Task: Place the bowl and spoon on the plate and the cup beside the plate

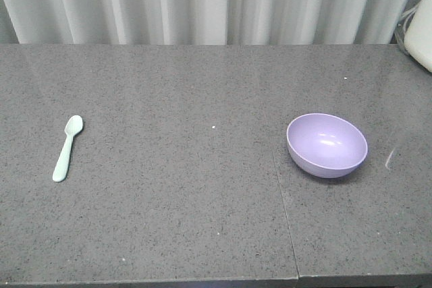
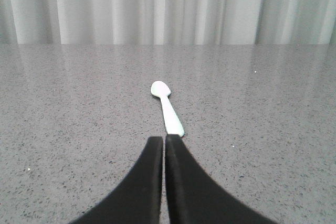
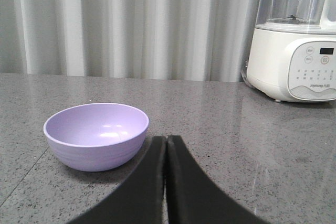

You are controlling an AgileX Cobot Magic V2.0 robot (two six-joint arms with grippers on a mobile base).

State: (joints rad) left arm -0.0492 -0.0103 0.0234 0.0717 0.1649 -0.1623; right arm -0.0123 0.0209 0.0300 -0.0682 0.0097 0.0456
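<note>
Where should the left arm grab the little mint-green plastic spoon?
Grip the pale mint-green plastic spoon mid-handle, coming straight down from above with fingers across its narrow width. It lies flat on the grey stone counter, handle end nearest the left gripper, which is shut.

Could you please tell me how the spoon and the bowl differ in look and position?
The spoon is mint green, slim and flat; the bowl is lavender, round and deep. The spoon lies left, the bowl right. Both rest on the grey table.
</note>
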